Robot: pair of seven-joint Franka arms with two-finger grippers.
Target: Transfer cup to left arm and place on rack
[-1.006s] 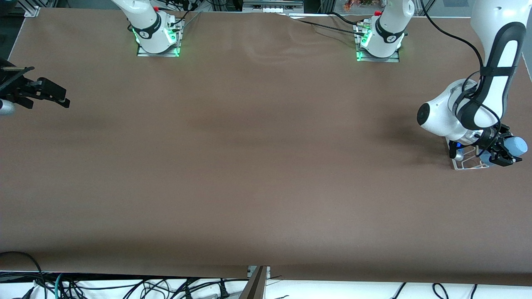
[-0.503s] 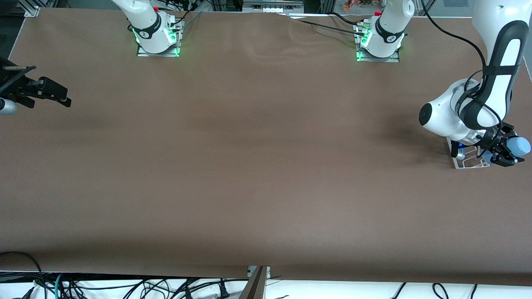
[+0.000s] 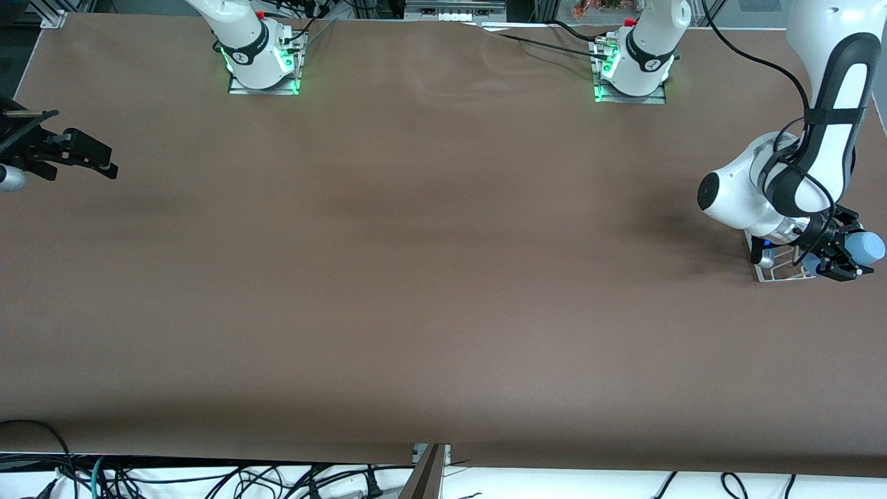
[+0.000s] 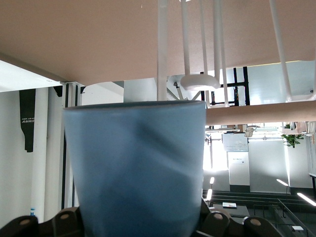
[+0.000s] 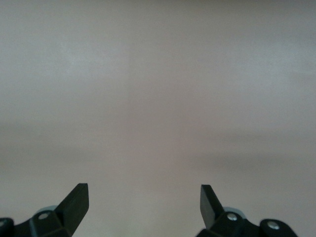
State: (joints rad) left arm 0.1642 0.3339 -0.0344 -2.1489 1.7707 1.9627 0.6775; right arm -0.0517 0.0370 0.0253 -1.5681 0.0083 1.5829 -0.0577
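Left tool (image 3: 840, 258) clenched on the cup (image 3: 866, 246), over the rack (image 3: 783, 267).
Wrist view alone shows prongs (image 4: 162, 49) at the rim; right tool (image 3: 83, 158) waits, released.

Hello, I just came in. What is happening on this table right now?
The left gripper is shut on a small light-blue plastic cup and holds it over the white wire rack at the left arm's end of the brown table. The cup is not yet released on the rack. In the left wrist view the cup sits close to the rack's upright prongs. The right gripper waits open at the table's right-arm end, holding nothing.
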